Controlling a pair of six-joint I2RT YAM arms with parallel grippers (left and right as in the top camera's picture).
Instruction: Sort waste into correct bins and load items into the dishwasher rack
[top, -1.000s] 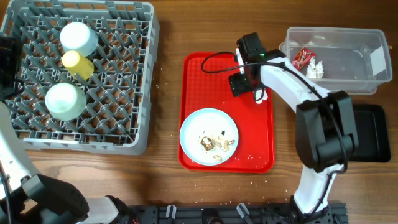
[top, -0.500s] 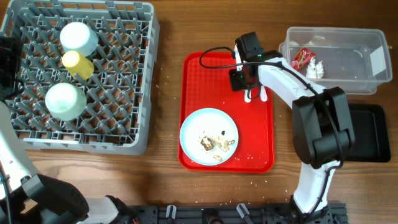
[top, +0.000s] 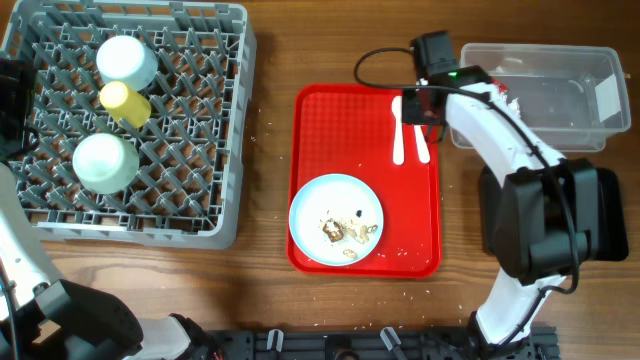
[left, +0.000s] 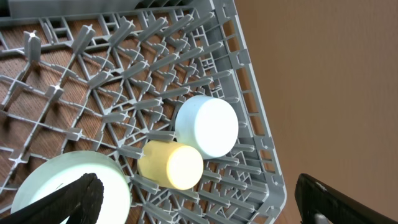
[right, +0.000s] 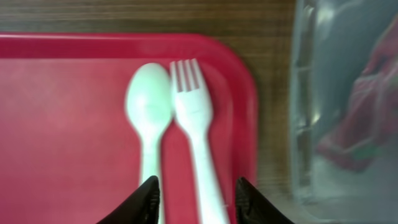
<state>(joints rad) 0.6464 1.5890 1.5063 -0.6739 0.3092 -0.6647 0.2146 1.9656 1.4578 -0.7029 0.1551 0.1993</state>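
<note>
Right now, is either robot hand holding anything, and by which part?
Nothing is held. The right gripper hangs open above the white spoon and fork, lying flat on the red tray; the left gripper is open over the rack.

We see a brown wood table (top: 268, 150). On it sit a grey rack (top: 130, 232), red tray (top: 340, 130), clear tub (top: 560, 105) and black tray (top: 612, 222).

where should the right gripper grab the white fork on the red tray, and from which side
Take the fork by its thin handle, coming straight down from above with the jaws across its width. It lies flat on the red tray, its head right beside the spoon, so the handle leaves more room.
</note>
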